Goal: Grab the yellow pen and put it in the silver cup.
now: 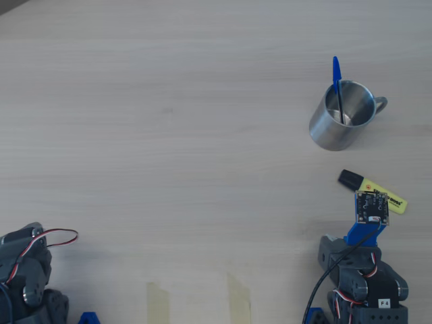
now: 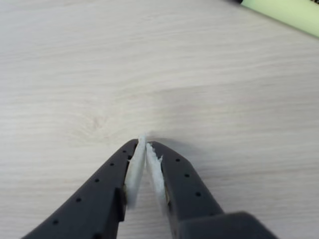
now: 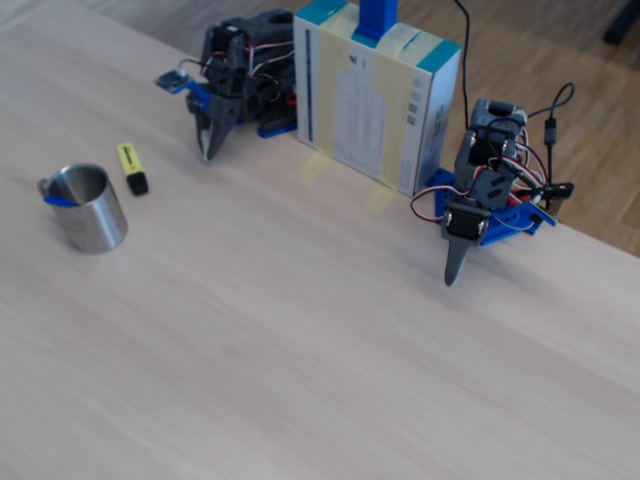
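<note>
From the overhead view I see the chunky fluorescent-yellow highlighter pen (image 1: 375,192) with its black cap lying flat on the pale wooden table (image 1: 169,135), just below the shiny steel cup (image 1: 341,119) with its small loop handle. A thin blue ballpoint (image 1: 337,86) already stands in that cup. The arm's blue wrist and small circuit board (image 1: 372,206) overlap the pen's lower edge, so I cannot judge the fingers from here.

In the wrist view, my gripper (image 2: 145,145) has its two black fingers (image 2: 102,191) pressed together, white padding meeting at the tips, holding nothing. The tips sit low over bare wood. The yellow pen (image 2: 284,12) shows only as a pale barrel in the top right corner, well apart from the fingertips.

In the fixed view the gripper (image 3: 206,152) points down at the table, to the right of the pen (image 3: 131,167), near it but not touching. The cup (image 3: 88,208) stands just left of the pen. A second arm (image 3: 480,200) rests beside a cardboard box (image 3: 375,95).
</note>
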You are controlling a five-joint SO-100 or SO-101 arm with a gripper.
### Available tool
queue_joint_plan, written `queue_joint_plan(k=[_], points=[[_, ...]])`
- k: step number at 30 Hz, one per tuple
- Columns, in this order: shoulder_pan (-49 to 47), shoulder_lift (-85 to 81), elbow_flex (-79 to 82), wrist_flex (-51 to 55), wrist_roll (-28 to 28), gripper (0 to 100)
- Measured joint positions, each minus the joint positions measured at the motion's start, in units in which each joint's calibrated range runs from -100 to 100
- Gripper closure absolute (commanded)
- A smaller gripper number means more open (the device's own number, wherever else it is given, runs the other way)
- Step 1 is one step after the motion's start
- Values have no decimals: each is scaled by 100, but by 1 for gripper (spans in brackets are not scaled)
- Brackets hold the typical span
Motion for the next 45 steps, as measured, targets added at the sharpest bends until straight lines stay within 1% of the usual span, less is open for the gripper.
queue_joint_plan(k=[29, 31, 36, 41, 45], points=[[0, 0, 0, 8, 0, 97], [0, 0, 0, 8, 0, 94], [0, 0, 0, 8, 46, 79], [0, 0, 0, 8, 179, 71], [0, 0, 0, 8, 205, 68]])
